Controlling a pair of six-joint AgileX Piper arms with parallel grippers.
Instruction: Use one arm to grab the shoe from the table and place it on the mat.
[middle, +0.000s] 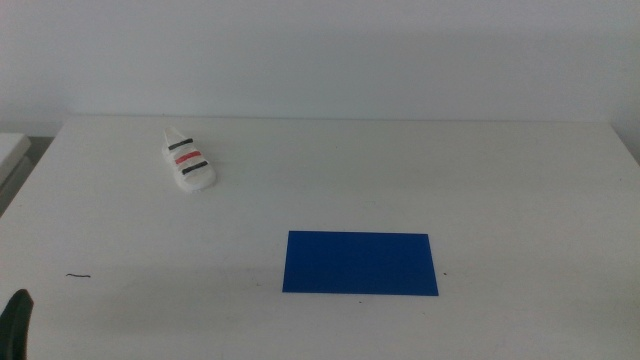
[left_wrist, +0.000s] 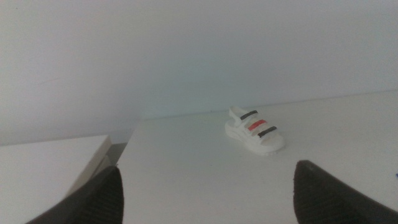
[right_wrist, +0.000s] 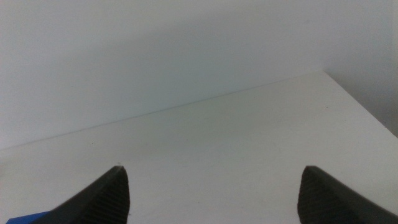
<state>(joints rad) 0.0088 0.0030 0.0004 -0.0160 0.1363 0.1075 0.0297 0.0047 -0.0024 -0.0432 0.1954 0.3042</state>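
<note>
The white shoe (middle: 188, 163) with two dark straps and one red strap lies at the far left of the white table (middle: 460, 170). The dark blue mat (middle: 360, 263) lies flat at the middle front, well apart from the shoe. My left gripper (middle: 15, 320) shows only as a dark tip at the bottom left corner of the middle view. In the left wrist view it (left_wrist: 208, 168) is open and empty, with the shoe (left_wrist: 255, 129) ahead of it. My right gripper (right_wrist: 212, 168) is open and empty over bare table, with a corner of the mat (right_wrist: 25, 219) beside one jaw. The right arm is out of the middle view.
A small dark thread-like mark (middle: 78, 276) lies on the table near the front left. A second white surface (left_wrist: 50, 162) stands beside the table's left edge, across a narrow gap. A pale wall rises behind the table's far edge.
</note>
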